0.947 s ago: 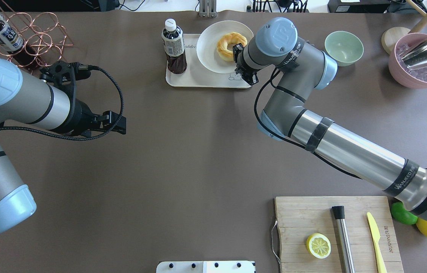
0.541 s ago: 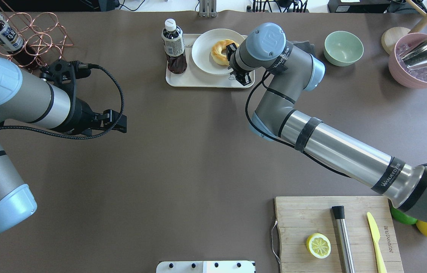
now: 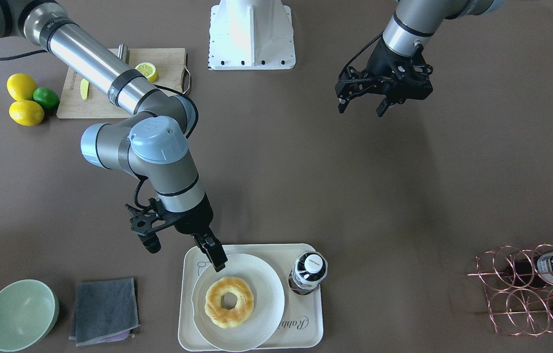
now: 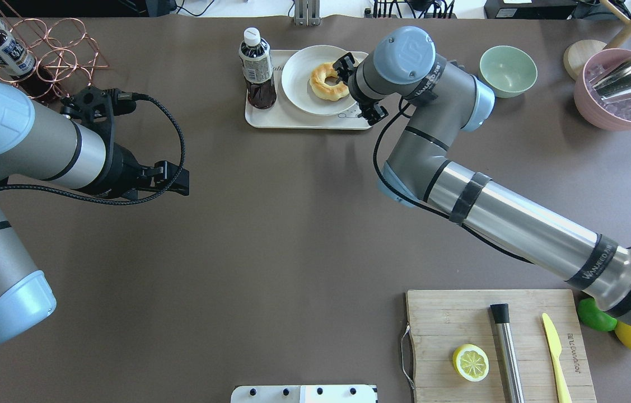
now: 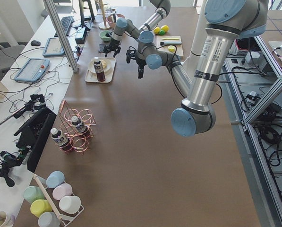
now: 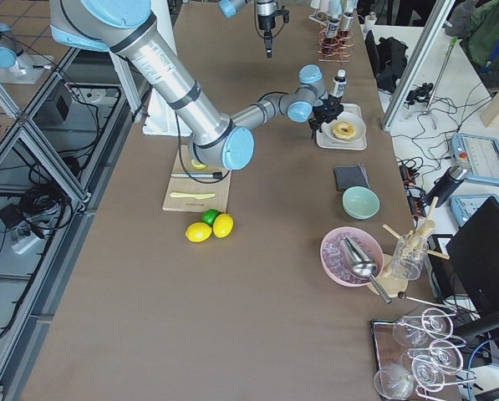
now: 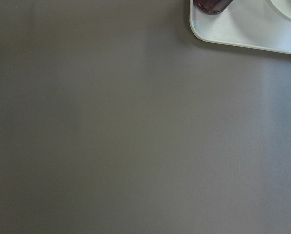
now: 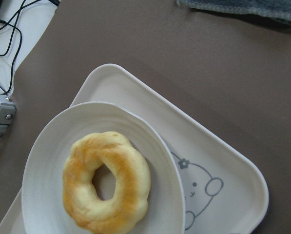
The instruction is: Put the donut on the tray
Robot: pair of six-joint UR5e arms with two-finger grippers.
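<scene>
Donut [image 3: 229, 301] on plate [image 3: 269, 294], on tray [image 3: 314, 314] — right gripper [image 3: 184, 251] spread

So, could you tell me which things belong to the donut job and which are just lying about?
Job: golden-yellow ring donut, cream rectangular rabbit tray, round white plate.
Lying about: dark drink bottle, grey cloth, pale green bowl, wooden cutting board.
</scene>
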